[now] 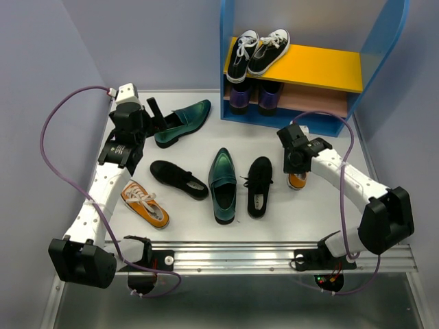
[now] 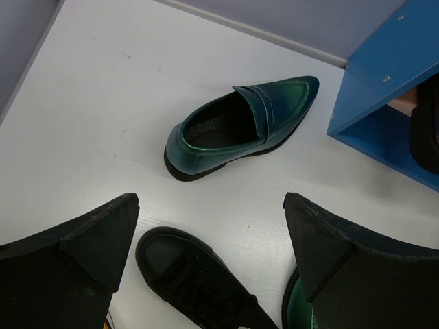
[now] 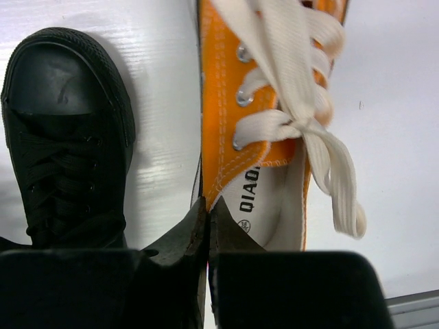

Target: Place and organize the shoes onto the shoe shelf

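Observation:
The shoe shelf [image 1: 233,41] stands at the back right. On the table lie one green loafer [image 1: 184,122] at the back left, a second green loafer [image 1: 223,184] in the middle, two black low shoes [image 1: 178,179] [image 1: 259,185], and an orange sneaker [image 1: 145,203] at the front left. My left gripper [image 1: 156,115] is open and empty beside the back loafer's heel. In the left wrist view [image 2: 211,219] that loafer [image 2: 240,127] lies ahead. My right gripper [image 3: 208,212] is shut on the side wall of the other orange sneaker [image 3: 274,103], which is mostly hidden in the top view [image 1: 297,181].
Black sneakers with white laces [image 1: 257,51] fill the left of the yellow upper board. Purple shoes [image 1: 254,96] stand on the lower board below them. A black low shoe [image 3: 65,137] lies close to the left of the held sneaker. The shelf's blue side [image 2: 384,75] is near my left gripper.

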You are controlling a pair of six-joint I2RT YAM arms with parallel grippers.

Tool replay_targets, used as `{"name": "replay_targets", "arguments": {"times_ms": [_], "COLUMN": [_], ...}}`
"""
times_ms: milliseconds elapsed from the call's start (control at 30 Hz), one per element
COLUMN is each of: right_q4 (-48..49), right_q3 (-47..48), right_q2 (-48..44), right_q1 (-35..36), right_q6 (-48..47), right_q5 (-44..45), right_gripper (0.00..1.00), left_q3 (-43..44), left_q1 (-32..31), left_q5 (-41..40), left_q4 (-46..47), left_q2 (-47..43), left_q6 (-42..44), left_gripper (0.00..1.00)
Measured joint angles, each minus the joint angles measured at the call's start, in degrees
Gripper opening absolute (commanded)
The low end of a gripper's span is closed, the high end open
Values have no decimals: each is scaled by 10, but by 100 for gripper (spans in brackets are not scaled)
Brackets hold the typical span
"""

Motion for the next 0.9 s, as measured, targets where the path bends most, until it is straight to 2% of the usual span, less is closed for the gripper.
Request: {"name": "replay_targets", "arguments": {"times_ms": [333,900], "right_q4": [-68,-214], "right_q3": [83,418], "right_q2": [1,31], "right_q1": [0,0], "right_q6": [-33,-87], "right_q5": [6,29], "right_gripper": [1,1], "left_q3": [0,0], "left_q1": [0,0], "left_q5": [-2,-10], "left_q4": [0,0], "left_q2": [0,-6], "left_q6": [1,0], "left_gripper": [99,99]}}
